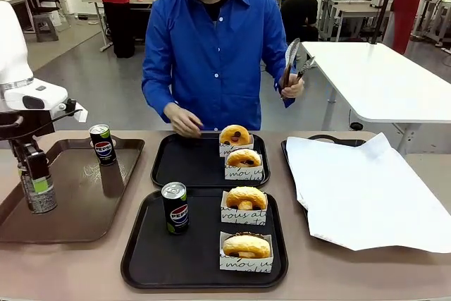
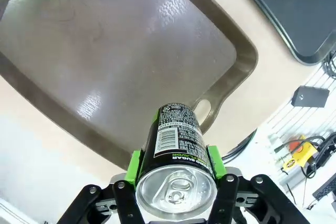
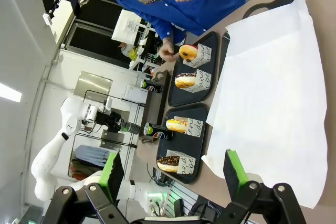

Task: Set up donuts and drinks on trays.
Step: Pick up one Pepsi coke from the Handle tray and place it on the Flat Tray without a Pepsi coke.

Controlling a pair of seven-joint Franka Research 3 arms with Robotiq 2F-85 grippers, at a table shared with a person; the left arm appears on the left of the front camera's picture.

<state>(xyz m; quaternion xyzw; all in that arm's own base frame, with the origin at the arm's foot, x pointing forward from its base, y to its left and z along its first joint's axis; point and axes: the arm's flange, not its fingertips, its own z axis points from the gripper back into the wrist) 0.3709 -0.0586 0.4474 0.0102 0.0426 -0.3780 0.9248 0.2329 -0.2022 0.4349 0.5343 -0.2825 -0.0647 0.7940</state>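
Four sleeved donuts (image 3: 184,80) are seen on two black trays (image 3: 211,62) beside white paper (image 3: 268,98), framed by the right gripper's (image 3: 172,174) parted fingers.

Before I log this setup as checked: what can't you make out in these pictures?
- Tray under the white paper: front view, only its black handle edge shows.
- Far black tray: the person's hand covers part of its far rim.
- Held can: left wrist view, logo faces away.
- Sleeve lettering: partly legible, cut off.

The far black tray (image 1: 176,163) has its left half bare, though the person's hand (image 1: 184,120) rests at its far rim and donuts (image 1: 239,147) fill its right.
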